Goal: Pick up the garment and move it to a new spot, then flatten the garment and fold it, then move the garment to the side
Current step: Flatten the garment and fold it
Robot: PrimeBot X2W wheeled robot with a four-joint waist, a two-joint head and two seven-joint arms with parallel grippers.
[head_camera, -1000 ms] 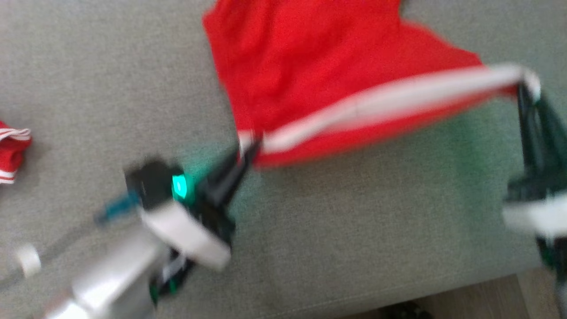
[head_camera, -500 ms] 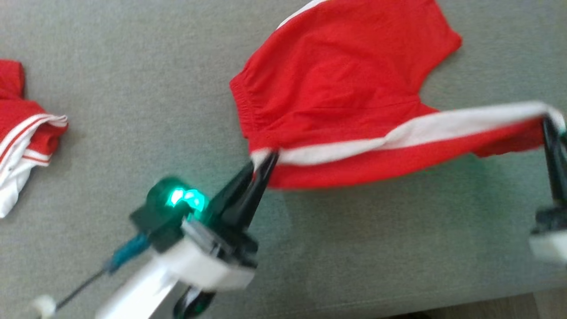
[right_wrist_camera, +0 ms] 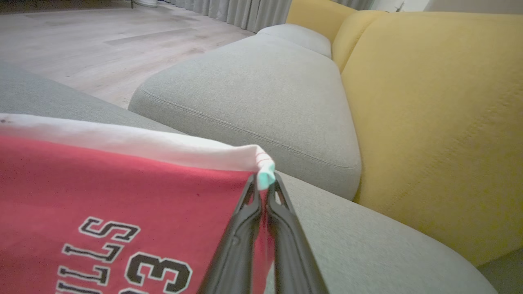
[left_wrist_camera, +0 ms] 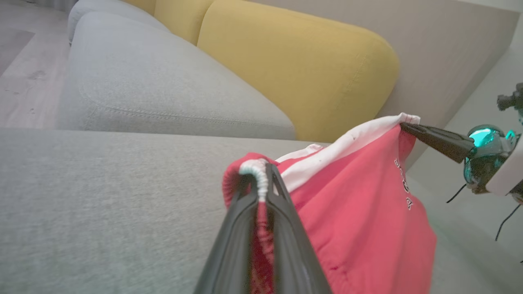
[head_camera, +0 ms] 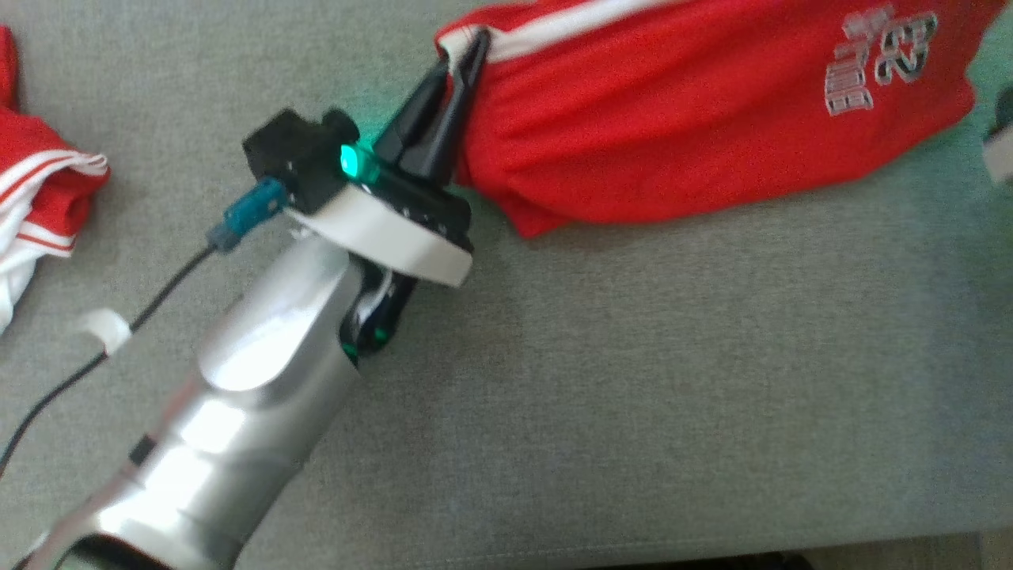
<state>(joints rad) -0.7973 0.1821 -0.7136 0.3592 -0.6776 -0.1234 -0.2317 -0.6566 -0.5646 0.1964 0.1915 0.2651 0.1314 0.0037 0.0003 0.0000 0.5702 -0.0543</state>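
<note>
The garment (head_camera: 673, 134) is a pair of red shorts with a white side stripe and a grey print. It hangs stretched between my two grippers above the grey sofa seat (head_camera: 633, 396). My left gripper (head_camera: 463, 51) is shut on the gathered waistband corner, seen close in the left wrist view (left_wrist_camera: 261, 173). At the other end of the white stripe, my right gripper (left_wrist_camera: 406, 123) is shut on the cloth's corner (right_wrist_camera: 263, 183). The printed face of the garment (right_wrist_camera: 102, 192) hangs below the stripe.
Another red and white piece of clothing (head_camera: 39, 198) lies crumpled at the seat's left edge. Yellow back cushions (left_wrist_camera: 294, 69) stand behind the seat, with a second grey seat cushion (right_wrist_camera: 253, 90) beside it. Wooden floor (right_wrist_camera: 81, 41) lies past the sofa.
The head view has shifted. Both grippers have carried the shorts away from me while keeping their grip, and the cloth has turned over so that the printed side now faces up.
</note>
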